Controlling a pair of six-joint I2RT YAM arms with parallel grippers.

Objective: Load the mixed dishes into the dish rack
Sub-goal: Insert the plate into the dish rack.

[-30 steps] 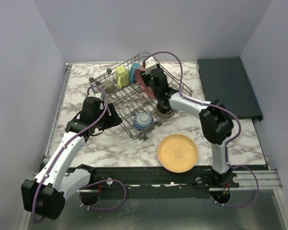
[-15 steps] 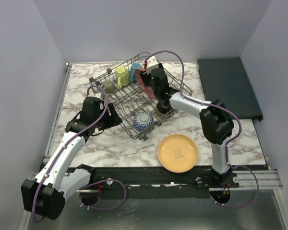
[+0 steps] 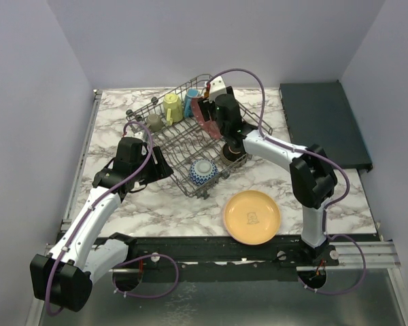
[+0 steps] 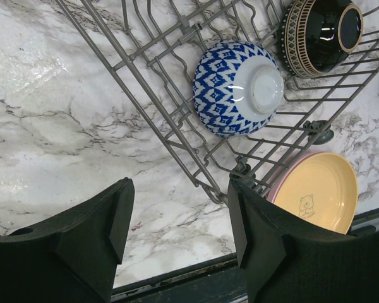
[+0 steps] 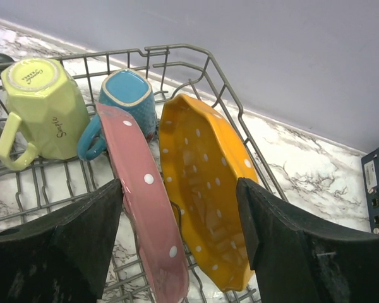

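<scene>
Plates stand on edge, side by side, in the dish rack (image 5: 177, 49): a pink plate (image 5: 145, 208) and an orange dotted plate (image 5: 205, 189). The right gripper (image 5: 179, 189) hangs directly above them, fingers spread wide to either side, holding nothing. The left gripper (image 4: 180, 186) hovers wide open and empty over the marble table (image 4: 63, 126) at the rack's near corner, close to the blue-white bowl (image 4: 237, 88) lying base-up inside.

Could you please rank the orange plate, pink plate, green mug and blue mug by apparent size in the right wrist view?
Largest to smallest:
1. orange plate
2. pink plate (edge-on, nearer, so unsure)
3. green mug
4. blue mug (partly hidden)
</scene>
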